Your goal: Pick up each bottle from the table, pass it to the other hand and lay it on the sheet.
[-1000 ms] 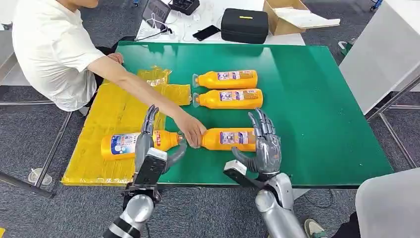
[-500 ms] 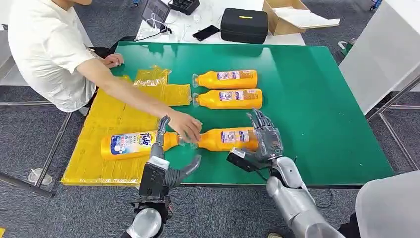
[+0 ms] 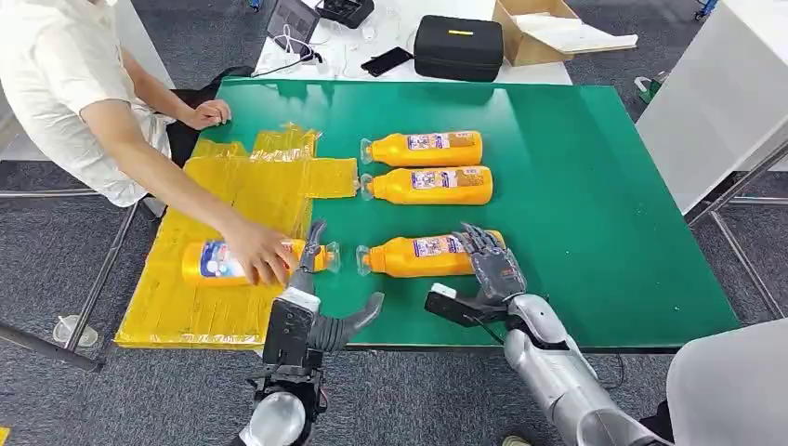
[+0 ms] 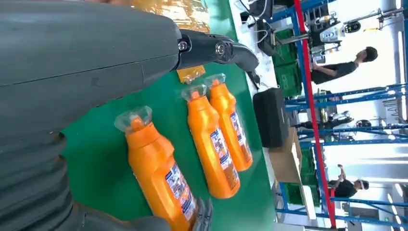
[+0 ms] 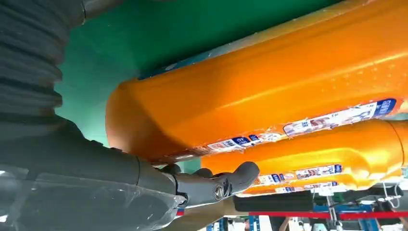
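Observation:
Three orange bottles lie on the green table point(image 3: 595, 204): two at the back point(image 3: 427, 149) point(image 3: 432, 185) and a near one point(image 3: 418, 256), also in the left wrist view point(image 4: 159, 173). My right hand point(image 3: 492, 265) lays its fingers over the near bottle's base end point(image 5: 264, 91). Its thumb point(image 5: 211, 185) stays apart on the near side. A fourth bottle point(image 3: 209, 262) lies on the yellow sheet point(image 3: 186, 307) under a person's hand point(image 3: 256, 260). Empty, my left hand point(image 3: 311, 297) hovers at the table's front edge between the sheet and the near bottle, fingers spread.
The person in a white shirt point(image 3: 56, 84) leans in from the left, the other hand point(image 3: 209, 113) on the table's far corner. Behind the table lie a black case point(image 3: 458, 46), a cardboard box point(image 3: 548, 28) and a phone point(image 3: 386, 60). A white table point(image 3: 715, 102) stands at right.
The person's hand let go of the near bottle's neck and moved left onto the bottle on the sheet. My right hand came down over the near bottle's base. My left hand drew back and right.

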`<state>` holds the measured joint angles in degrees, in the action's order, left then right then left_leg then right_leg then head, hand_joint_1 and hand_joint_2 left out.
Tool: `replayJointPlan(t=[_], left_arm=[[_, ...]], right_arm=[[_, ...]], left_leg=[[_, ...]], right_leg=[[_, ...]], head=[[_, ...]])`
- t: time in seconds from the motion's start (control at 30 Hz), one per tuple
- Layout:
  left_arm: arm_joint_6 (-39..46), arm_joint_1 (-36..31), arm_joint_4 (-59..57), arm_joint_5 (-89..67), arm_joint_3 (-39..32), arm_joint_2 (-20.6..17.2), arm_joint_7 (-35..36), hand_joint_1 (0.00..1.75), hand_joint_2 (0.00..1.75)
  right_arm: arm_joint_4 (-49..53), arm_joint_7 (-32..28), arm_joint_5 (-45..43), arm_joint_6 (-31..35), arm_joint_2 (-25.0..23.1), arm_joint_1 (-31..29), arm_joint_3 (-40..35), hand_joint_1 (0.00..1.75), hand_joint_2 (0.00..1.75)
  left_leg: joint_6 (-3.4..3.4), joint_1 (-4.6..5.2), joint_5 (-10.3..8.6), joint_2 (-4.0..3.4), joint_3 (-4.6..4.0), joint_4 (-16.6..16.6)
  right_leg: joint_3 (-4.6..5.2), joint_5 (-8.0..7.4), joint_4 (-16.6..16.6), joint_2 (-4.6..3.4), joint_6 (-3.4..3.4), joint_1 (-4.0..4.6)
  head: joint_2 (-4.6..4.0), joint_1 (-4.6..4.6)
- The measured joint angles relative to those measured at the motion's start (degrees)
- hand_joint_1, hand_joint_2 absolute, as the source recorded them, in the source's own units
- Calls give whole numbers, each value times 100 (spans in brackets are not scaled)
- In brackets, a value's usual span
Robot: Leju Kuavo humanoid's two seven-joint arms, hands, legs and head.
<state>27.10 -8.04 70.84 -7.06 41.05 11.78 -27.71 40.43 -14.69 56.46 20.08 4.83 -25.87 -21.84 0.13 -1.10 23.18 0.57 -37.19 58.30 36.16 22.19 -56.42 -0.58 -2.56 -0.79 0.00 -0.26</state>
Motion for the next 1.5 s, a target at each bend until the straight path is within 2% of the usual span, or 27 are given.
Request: replayJointPlan(t=[0.13,0.43,0.73,1.03,1.07,1.1,1.23,1.37,1.5], left_arm=[[-2,-2,17,7,11,0,11,0,175],[26,-15,17,46,15,0,11,0,175],[2,-36,26,48,15,2,11,0,175],[-308,-57,114,234,92,4,101,0,175],[-308,-64,120,256,109,4,120,0,175],[-308,-66,120,293,122,7,122,0,175],[-306,-92,120,349,149,6,114,0,175],[-308,-135,118,488,153,24,98,0,175],[-323,-183,107,601,175,53,53,0,175]], right_arm=[[-35,107,46,-26,59,-66,-94,0,175],[-230,708,737,403,160,-328,-418,0,175],[-348,890,971,496,177,-469,-595,0,175],[-571,1173,655,-184,144,-729,-634,0,175],[-627,1154,570,-309,142,-760,-614,127,175],[-700,1136,448,-470,140,-788,-590,175,175],[-942,1051,186,-856,131,-905,-483,175,175],[-1235,1235,-57,-1132,149,-1057,-317,175,175],[-1462,1215,-140,-1139,192,-1151,-166,175,175]], left_leg=[[1,0,-2,1,3,0],[2,1,-2,1,1,0],[1,0,-2,0,0,0],[2,1,-2,0,2,1],[2,1,-2,-1,4,1],[2,1,-2,-1,4,1],[1,0,-1,-3,15,1],[2,0,-1,0,38,1],[2,1,-1,3,53,1]], right_leg=[[-3,-1,0,0,0,0],[-3,-2,-1,0,-2,0],[-1,-1,-1,0,-1,0],[-2,-2,0,0,-2,0],[-2,-2,0,0,-2,0],[-3,-2,0,0,-2,0],[-11,-1,1,-1,-1,0],[-27,1,3,0,1,0],[-47,1,5,3,0,-1]], head=[[0,2],[0,0],[0,0],[0,2],[0,0],[2,0],[0,0],[0,0],[0,2]])
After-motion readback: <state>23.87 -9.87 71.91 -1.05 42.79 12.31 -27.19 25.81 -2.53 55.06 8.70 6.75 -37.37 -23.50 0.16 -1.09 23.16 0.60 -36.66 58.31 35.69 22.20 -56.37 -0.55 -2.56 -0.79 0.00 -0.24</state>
